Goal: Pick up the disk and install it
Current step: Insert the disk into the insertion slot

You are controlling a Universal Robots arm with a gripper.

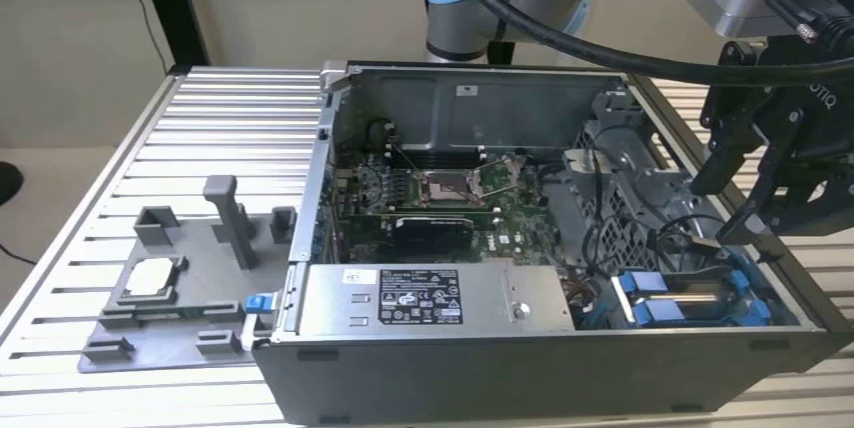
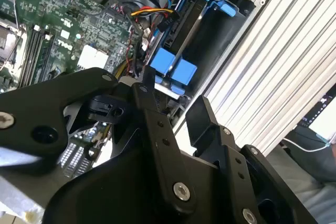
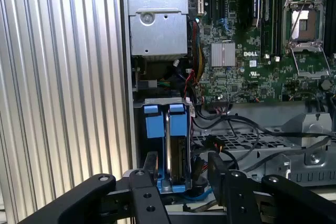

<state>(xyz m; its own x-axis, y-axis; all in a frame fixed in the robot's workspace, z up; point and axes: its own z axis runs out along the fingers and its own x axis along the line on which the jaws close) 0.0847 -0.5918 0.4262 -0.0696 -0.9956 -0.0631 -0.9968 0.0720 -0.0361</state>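
Note:
The disk [image 1: 683,304], silver with a bright blue carrier, lies in the drive bay at the front corner of the open computer case [image 1: 534,368], on the exterior view's right. Its blue tabs [image 2: 172,66] show in both wrist views, with the disk [image 3: 167,129] seen edge-on in the bay. My gripper [image 1: 717,213] hangs just above that bay, open, with nothing between its fingers. In the wrist views the black fingers [image 2: 152,95] stand apart, and the gripper [image 3: 184,165] sits over the end of the carrier, apart from it.
A large silver box with a label [image 1: 420,298] sits beside the bay. The green motherboard [image 1: 454,188] and loose cables [image 3: 236,124] lie deeper in the case. A grey fixture [image 1: 187,288] holding a small silver chip [image 1: 150,278] rests on the slatted table [image 1: 200,128].

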